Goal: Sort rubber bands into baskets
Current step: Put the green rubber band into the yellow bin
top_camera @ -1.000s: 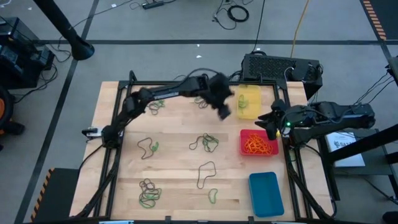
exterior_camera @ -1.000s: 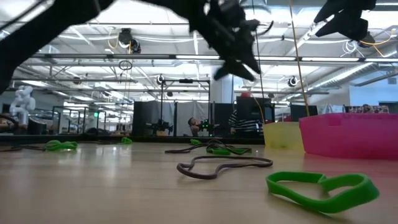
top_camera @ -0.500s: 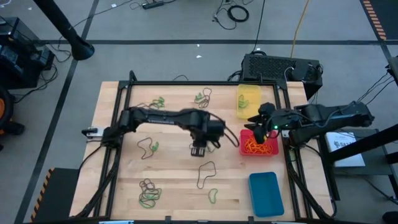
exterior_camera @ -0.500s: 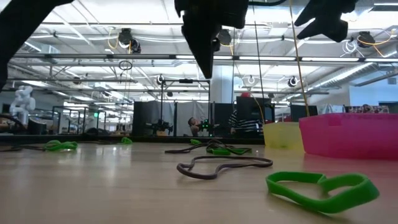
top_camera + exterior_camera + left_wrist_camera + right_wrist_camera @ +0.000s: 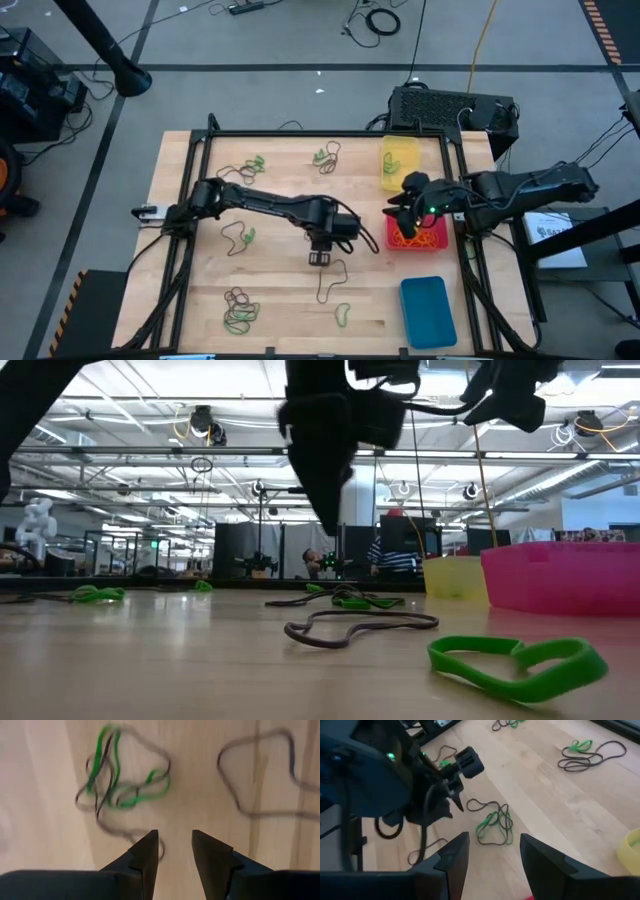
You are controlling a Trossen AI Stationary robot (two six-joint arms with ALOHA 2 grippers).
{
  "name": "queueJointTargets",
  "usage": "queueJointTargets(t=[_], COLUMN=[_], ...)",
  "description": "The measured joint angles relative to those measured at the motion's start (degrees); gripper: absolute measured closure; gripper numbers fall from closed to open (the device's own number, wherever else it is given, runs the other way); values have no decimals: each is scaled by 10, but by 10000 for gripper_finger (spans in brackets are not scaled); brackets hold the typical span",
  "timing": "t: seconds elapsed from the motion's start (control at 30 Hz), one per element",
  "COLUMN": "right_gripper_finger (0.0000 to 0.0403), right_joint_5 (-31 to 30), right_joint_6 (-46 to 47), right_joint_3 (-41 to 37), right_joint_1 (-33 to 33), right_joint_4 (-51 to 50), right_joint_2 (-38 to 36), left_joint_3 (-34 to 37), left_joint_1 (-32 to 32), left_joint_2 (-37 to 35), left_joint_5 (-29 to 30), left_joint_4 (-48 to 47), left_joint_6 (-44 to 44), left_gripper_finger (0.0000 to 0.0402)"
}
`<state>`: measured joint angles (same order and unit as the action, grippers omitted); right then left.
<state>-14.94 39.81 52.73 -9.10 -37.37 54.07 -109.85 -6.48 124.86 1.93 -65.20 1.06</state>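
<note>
Left gripper (image 5: 320,258) with fingers apart, empty, above pale wooden table (image 5: 280,300) near tangled green and dark rubber bands (image 5: 125,790); right gripper (image 5: 400,214) likewise parted, empty, over shallow red plastic basket (image 5: 432,240).

green and dark rubber bands (image 5: 329,231) lie scattered over the table; orange ones fill the red basket (image 5: 393,237) at its right edge, between yellow basket (image 5: 399,163) and blue basket (image 5: 427,311).

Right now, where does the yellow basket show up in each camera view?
High view: yellow basket at the table's far edge, right of centre.
Low view: right of centre, just left of the red basket.
Left wrist view: not in it.
Right wrist view: only a corner, at the right edge.
Shared landmark: the green-and-dark tangle of rubber bands, seen in the low view and both wrist views.
</note>
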Motion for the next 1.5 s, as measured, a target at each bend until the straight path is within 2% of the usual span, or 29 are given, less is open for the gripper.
queueJointTargets(t=[0.1,0.27,0.63,0.93,1.13,1.5], right_gripper_finger=[234,234,234,234,234,234], right_joint_5=[1,1,1,1,1,1], right_joint_6=[0,2,0,0,0,14], right_joint_3=[0,0,0,0,0,0], right_joint_1=[0,0,0,0,0,0], right_joint_4=[-1,-1,-1,-2,-2,-2], right_joint_2=[5,12,13,13,13,13], left_joint_3=[30,56,134,144,144,144], left_joint_1=[-1,5,20,21,21,21], left_joint_2=[0,0,0,0,5,6], left_joint_5=[12,52,28,25,-14,-18], left_joint_4=[57,91,177,222,228,228], left_joint_6=[0,-22,-111,-144,-211,-229], left_gripper_finger=[275,275,275,275,275,275])
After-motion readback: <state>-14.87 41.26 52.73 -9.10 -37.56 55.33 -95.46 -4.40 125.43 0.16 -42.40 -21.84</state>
